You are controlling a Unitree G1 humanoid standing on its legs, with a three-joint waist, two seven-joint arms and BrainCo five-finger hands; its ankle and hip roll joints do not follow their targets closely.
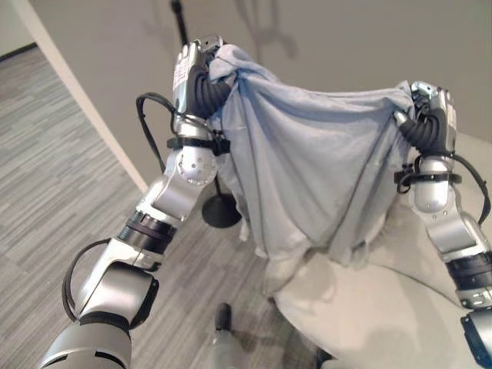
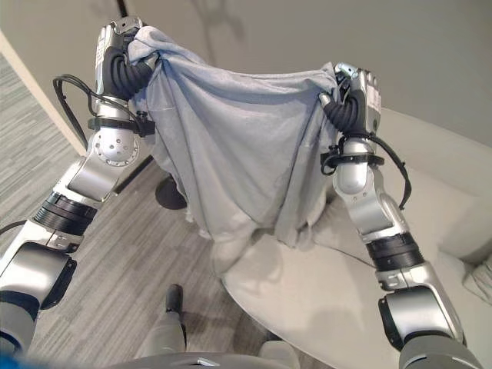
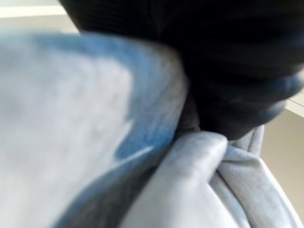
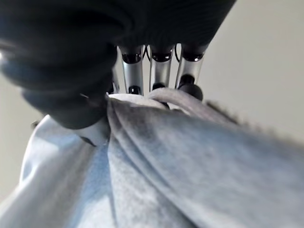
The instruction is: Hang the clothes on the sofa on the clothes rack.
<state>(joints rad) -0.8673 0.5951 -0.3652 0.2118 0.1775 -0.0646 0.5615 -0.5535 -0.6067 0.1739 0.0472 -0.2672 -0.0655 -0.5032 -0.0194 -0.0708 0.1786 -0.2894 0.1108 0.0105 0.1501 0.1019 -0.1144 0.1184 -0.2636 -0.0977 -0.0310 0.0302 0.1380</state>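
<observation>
Holding a pale grey garment [image 1: 307, 169] spread between them, both hands are raised well above the sofa [image 2: 346, 292]. The left hand [image 1: 192, 69] has its fingers curled round one bunched upper corner of the cloth, and the right hand [image 2: 355, 98] is curled round the other corner; the right wrist view shows its fingers [image 4: 159, 71] hooked over a fold. The cloth hangs down from the two hands like a curtain, its lower edge just above the sofa seat.

So the pick-up looks done: the garment is off the cushions. Hanging is still to come. Behind the left hand a dark thin pole [image 1: 181, 19] rises, with a round black base [image 1: 221, 210] on the floor below that hand; this is probably the clothes rack, and nothing hangs on it yet. No containers are in play.
</observation>
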